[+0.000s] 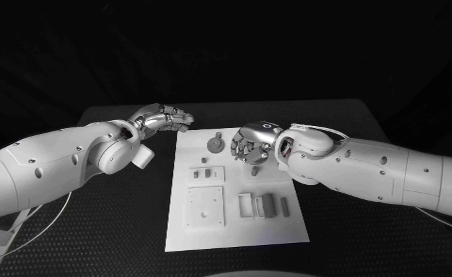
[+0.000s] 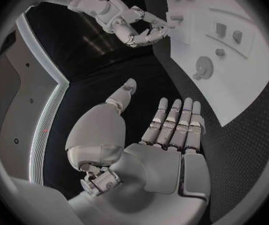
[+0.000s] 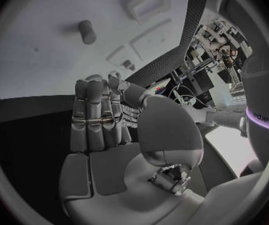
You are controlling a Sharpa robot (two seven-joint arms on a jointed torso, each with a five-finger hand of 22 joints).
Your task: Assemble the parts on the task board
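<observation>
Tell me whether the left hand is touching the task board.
Apart. In the left wrist view the left hand, fingers straight, has dark table showing between its fingertips and the task board. The head view shows that hand beyond the board's far left corner.

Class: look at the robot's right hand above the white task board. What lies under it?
Under the right hand lies the far right part of the task board, with a small grey peg just clear of its fingers. Whatever sits directly beneath the palm is covered.
</observation>
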